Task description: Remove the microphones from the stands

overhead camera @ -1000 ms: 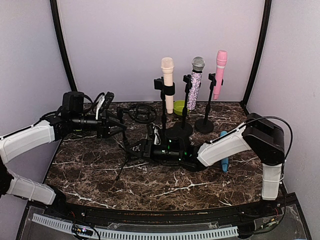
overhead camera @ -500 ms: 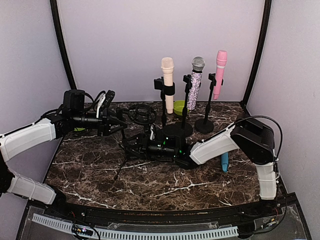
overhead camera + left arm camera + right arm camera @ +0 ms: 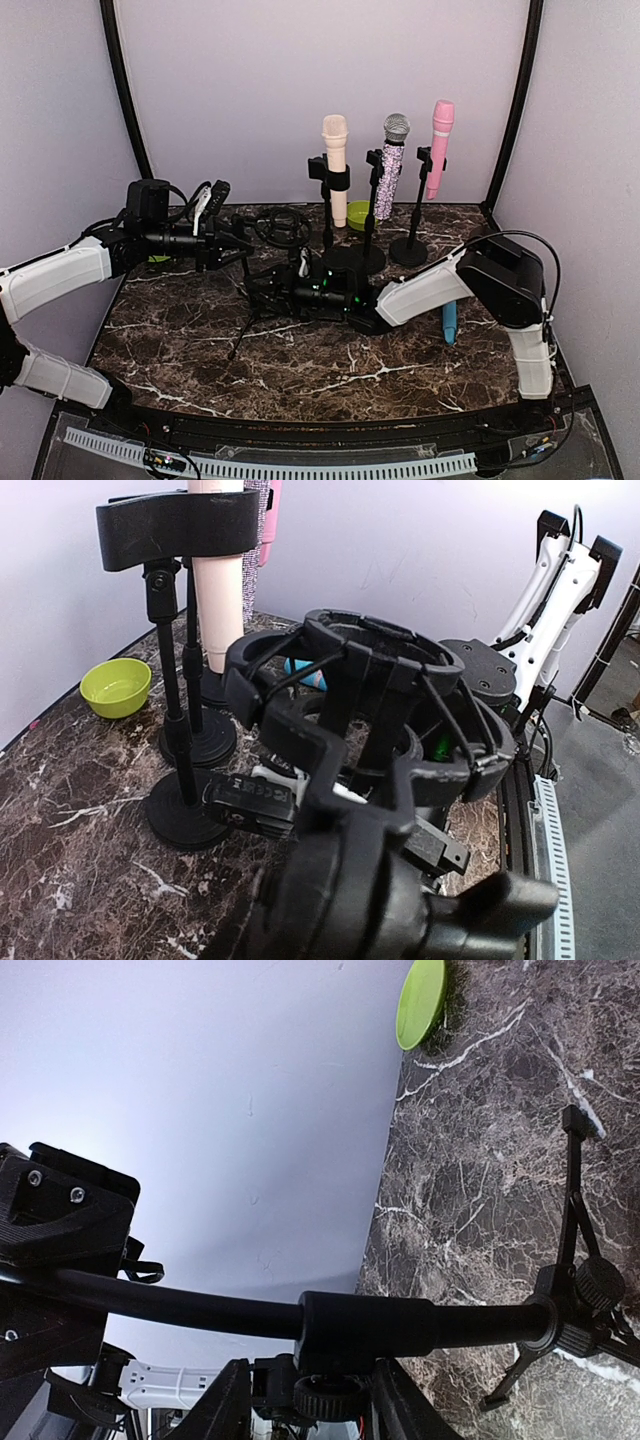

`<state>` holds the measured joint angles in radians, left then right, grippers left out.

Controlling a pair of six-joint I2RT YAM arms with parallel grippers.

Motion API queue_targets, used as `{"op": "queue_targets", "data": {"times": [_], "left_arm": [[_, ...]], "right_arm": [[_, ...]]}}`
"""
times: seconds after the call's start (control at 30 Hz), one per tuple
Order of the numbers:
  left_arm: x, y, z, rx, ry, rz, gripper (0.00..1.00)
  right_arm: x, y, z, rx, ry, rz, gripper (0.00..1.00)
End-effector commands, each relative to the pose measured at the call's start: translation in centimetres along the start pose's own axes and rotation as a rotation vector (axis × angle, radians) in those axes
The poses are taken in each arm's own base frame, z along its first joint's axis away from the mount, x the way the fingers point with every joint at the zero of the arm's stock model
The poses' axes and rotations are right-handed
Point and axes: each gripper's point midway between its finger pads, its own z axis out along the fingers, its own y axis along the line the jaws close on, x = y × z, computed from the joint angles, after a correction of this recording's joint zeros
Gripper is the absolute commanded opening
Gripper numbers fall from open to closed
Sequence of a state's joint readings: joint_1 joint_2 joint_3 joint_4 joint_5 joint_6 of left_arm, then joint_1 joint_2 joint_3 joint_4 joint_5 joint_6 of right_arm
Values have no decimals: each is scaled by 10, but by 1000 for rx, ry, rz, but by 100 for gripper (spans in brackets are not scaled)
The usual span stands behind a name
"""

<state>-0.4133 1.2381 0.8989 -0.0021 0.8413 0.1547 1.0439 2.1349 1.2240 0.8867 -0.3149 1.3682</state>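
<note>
A black tripod stand (image 3: 245, 335) stands left of centre with a round shock mount (image 3: 283, 226) at its top. My left gripper (image 3: 235, 243) reaches in from the left at that top. In the left wrist view a thick black body (image 3: 350, 900), the mount's swivel joint, sits below the shock mount (image 3: 370, 670) and hides the jaws. My right gripper (image 3: 270, 290) comes in low from the right. In the right wrist view its fingers (image 3: 225, 1405) close in on the knob fitting under the stand's sleeve (image 3: 365, 1325), the right gripper (image 3: 310, 1390) not yet shut on it.
Three microphones stand in clips on stands at the back: cream (image 3: 335, 165), glittery (image 3: 392, 165) and pink (image 3: 439, 145). A green bowl (image 3: 357, 214) sits behind them near the wall. A blue object (image 3: 449, 322) lies on the marble under my right arm.
My right gripper has slid left onto the stand and its fingers have narrowed around the fitting. The left arm has stayed at the top of the stand.
</note>
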Motion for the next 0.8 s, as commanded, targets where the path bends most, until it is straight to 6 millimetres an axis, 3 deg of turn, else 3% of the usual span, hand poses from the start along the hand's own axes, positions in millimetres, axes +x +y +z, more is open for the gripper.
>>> {"op": "queue_targets", "data": {"times": [0.0, 0.23, 0.53, 0.77], "left_arm": [[-10, -5, -4, 2, -12, 30, 37], [-10, -4, -5, -12, -13, 38, 36], [-8, -5, -8, -27, -6, 33, 22], [-10, -8, -11, -27, -2, 26, 20]], "right_arm": [[-7, -2, 6, 0, -26, 8, 41], [-3, -5, 4, 0, -20, 15, 36], [-14, 1, -5, 70, -34, -71, 7], [-22, -13, -15, 222, -12, -213, 0]]}}
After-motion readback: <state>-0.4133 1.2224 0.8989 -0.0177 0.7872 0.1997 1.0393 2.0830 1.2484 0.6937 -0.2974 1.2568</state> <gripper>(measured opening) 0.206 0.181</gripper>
